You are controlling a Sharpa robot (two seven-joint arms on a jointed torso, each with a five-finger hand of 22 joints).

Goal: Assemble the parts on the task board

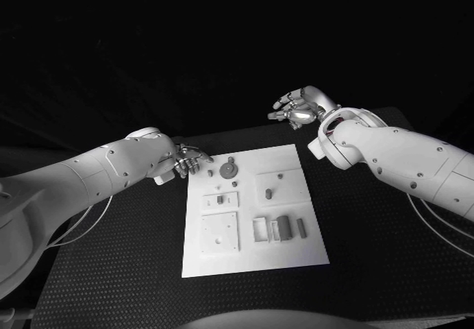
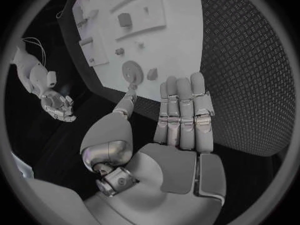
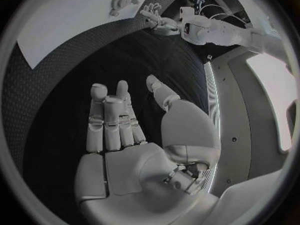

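Observation:
The white task board (image 1: 259, 264) lies mid-table. Grey parts sit on it: a round disc (image 1: 229, 168) and a small piece (image 1: 210, 173) near its far left corner, pegs (image 1: 268, 195) in the middle, upright blocks (image 1: 281, 227) toward the right. My left hand (image 1: 188, 162) hovers at the far left corner, open, fingers straight and empty (image 2: 181, 120), thumb reaching toward the board's edge (image 2: 175, 50) near the disc (image 2: 132, 71). My right hand (image 1: 299, 107) is raised beyond the far right corner, open and empty (image 3: 122, 130).
One square plate and one narrow oblong plate occupy the board's left half. Black textured table (image 1: 118, 260) surrounds the board on all sides. In the right wrist view the board (image 3: 50, 40) and the left hand (image 3: 156, 17) lie far off.

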